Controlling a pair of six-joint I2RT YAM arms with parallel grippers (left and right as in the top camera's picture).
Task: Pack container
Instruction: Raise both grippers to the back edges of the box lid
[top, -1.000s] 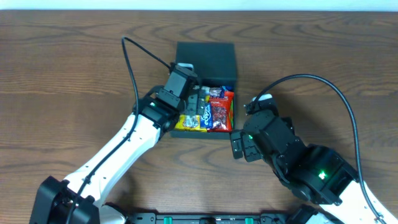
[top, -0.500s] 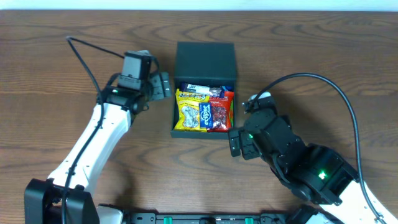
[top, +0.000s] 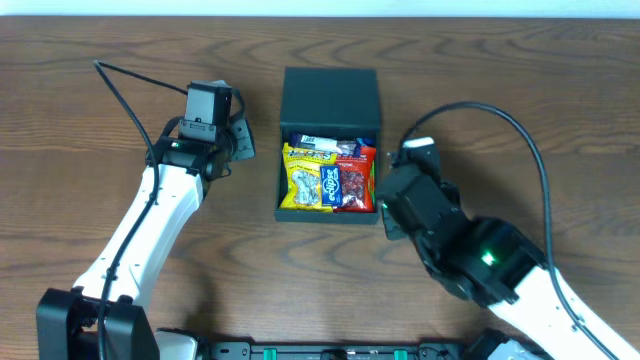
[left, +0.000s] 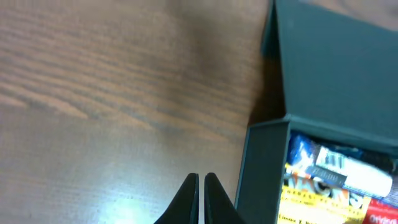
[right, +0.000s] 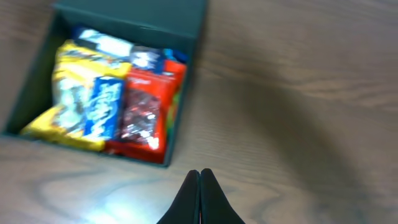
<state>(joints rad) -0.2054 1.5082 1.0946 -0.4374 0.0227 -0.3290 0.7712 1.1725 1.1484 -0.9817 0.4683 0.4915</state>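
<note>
Teal-green and matte, the square rigid container with the flat hinged lid (top: 330, 95) sits near the middle of the brown wood-grain surface (top: 500, 80). Its lid is thrown back flat on the far side and its tray faces you. And it's filled: a yellow crinkly snack packet (top: 303, 180), a slim blue one (top: 328, 186), a red one (top: 353, 183), and a white-and-blue one (top: 318, 143) lying across the back. All of them reach about to the rim.

Expect stiff walls that won't give under a pinch and a finish with decent grip. It should weigh little, since the load looks like nothing but light packets. The lid is the part left to deal with, I'd say. Take it at its free far edge, away from the hinge, and swing it over. The soft packets may push back if any stands proud.

Your left end effector (left: 201, 186) has its fingers together, holding nothing, just off the box's left wall over bare wood. Your right end effector (right: 199, 186) is likewise pressed together and empty, just off the near right corner of the tray.

A second back, the left arm was down inside the tray. Now it's out and well clear to the left, leaving the yellow packet fully in view. The right arm has crept in nearer that corner.
</note>
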